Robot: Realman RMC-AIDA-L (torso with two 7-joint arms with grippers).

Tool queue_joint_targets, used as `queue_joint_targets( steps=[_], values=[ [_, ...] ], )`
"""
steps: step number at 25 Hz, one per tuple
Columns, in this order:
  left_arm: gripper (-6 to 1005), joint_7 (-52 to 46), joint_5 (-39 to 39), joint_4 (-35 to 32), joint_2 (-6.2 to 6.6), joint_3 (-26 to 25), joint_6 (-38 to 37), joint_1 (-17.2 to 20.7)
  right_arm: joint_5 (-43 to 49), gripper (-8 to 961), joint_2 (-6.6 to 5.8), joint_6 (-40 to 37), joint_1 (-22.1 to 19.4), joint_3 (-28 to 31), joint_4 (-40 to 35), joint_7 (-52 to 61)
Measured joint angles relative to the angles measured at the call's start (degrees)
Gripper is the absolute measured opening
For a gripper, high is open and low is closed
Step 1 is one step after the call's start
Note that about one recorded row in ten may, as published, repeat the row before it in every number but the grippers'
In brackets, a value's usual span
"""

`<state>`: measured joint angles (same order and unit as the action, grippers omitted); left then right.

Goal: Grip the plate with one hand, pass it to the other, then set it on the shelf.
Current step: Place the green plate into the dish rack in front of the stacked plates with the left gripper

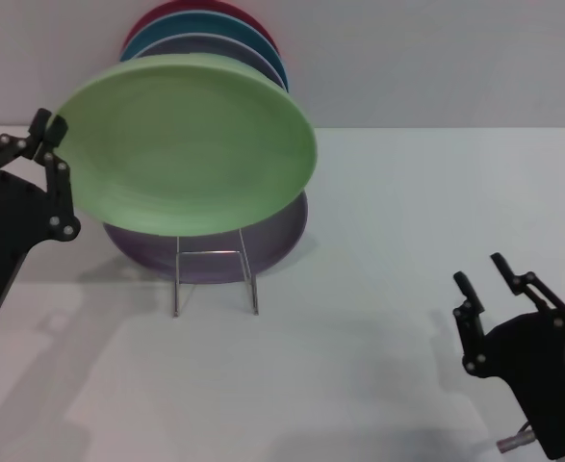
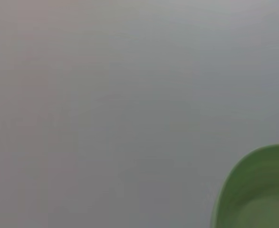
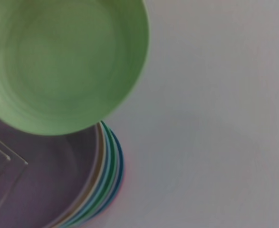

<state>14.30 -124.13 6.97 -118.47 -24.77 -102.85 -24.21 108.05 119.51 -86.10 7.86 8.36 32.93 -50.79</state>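
Observation:
The light green plate (image 1: 191, 144) is held tilted in the air, in front of the plates standing in the silver wire shelf (image 1: 215, 281). My left gripper (image 1: 55, 128) is shut on the plate's left rim. The plate also shows in the left wrist view (image 2: 258, 190) and in the right wrist view (image 3: 58, 61). My right gripper (image 1: 480, 271) is open and empty, low at the front right, well apart from the plate.
A lilac plate (image 1: 277, 241) stands at the front of the shelf, with a teal plate (image 1: 268, 53) and a red plate (image 1: 195, 8) behind it. The right wrist view shows the lilac plate (image 3: 58, 180) and the shelf's wire (image 3: 6, 159). The white table (image 1: 407, 212) spreads to the right.

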Motion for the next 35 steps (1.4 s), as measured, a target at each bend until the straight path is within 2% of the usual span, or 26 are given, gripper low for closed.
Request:
queue_joint_targets(
  steps=[13, 35],
  values=[
    [32, 2.2, -3.3, -2.5, 0.05, 0.0, 3.1, -1.2, -1.0, 339, -0.09, -0.3, -0.3, 2.0, -0.1, -2.6],
    [33, 2.3, -5.4, -2.6, -0.23, 1.2, 10.0, -0.1, -1.0, 338, 0.07, -0.3, -0.8, 3.5, -0.5, -2.4]
  ],
)
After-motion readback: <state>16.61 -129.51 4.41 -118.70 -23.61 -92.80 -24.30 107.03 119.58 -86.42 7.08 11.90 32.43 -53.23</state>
